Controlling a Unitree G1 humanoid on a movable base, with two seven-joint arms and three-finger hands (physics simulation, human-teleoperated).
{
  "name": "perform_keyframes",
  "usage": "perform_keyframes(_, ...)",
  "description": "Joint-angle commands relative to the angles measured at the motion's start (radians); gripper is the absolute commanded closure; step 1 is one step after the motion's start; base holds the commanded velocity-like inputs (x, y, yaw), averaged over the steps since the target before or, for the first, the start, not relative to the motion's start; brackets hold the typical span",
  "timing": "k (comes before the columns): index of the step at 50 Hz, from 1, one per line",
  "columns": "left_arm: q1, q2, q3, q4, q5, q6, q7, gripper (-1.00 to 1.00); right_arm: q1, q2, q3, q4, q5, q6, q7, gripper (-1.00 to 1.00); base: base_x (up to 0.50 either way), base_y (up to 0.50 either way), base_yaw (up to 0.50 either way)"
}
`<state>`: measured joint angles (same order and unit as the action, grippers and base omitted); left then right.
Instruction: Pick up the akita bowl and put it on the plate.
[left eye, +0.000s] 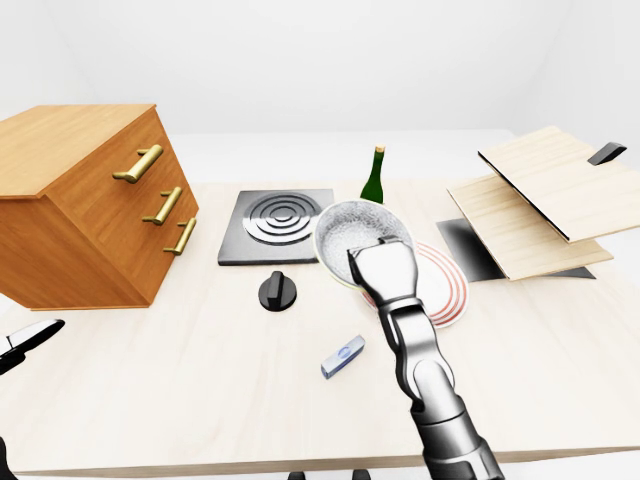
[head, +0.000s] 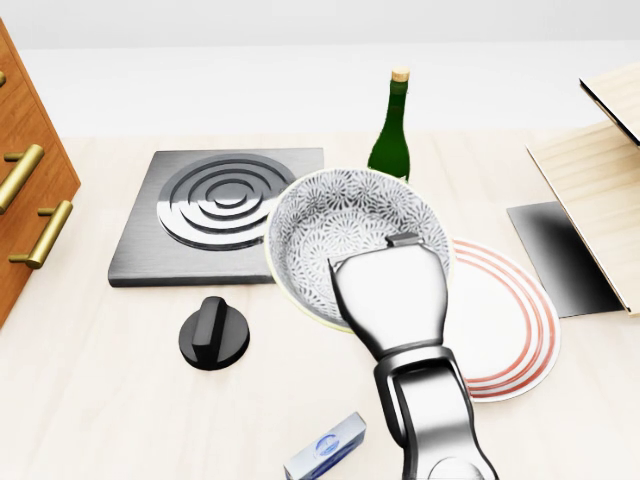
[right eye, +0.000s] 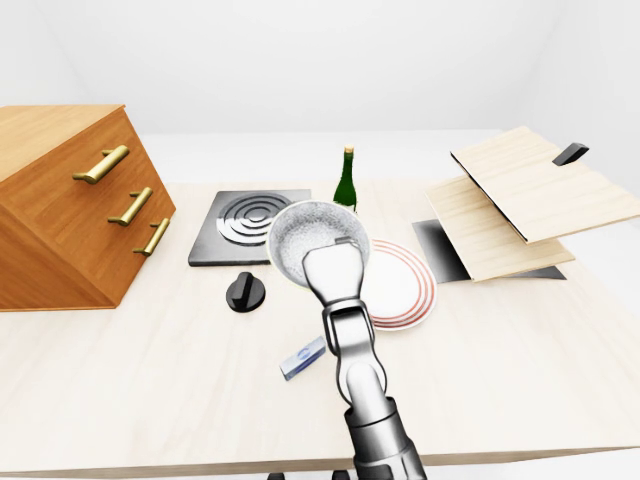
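The akita bowl, white with a dense grey flower pattern, hangs tilted above the table, and in the head view it covers the left edge of the plate. My right hand is shut on the bowl's near rim, with the silver palm below the rim. The plate, white with red rings, lies flat on the table just right of the bowl. Only a tip of my left hand shows, at the left edge of the left-eye view, and its fingers are unreadable.
A grey stove plate lies left of the bowl, with a black knob below it. A green wine bottle stands above the bowl. A small blue block, a wooden drawer cabinet, stacked wooden boards and a dark mat surround them.
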<state>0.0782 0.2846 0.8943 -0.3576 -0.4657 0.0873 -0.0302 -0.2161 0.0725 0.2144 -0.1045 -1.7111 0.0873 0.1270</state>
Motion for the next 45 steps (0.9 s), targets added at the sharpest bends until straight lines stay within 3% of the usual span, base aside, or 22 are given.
perform_keyframes(1,0.000,0.001,-0.001,0.000,0.001,0.000,0.002,-1.00,-0.026,-0.068,-0.090,-0.032,-0.024,0.000,-0.013,1.00,0.00,0.00,0.00)
perform_keyframes(15,0.000,-0.001,-0.002,0.000,0.006,0.000,0.002,-1.00,-0.016,-0.143,-0.185,-0.007,0.019,0.000,-0.018,1.00,0.00,0.00,0.00)
perform_keyframes(36,0.000,-0.003,-0.007,0.012,0.011,0.000,-0.001,-1.00,-0.020,-0.197,-0.219,-0.025,0.004,0.000,-0.009,1.00,0.00,0.00,0.00)
perform_keyframes(45,-0.001,-0.001,-0.007,0.015,0.008,0.000,0.002,-1.00,-0.011,-0.187,-0.219,-0.033,-0.008,0.000,0.006,1.00,0.00,0.00,0.00)
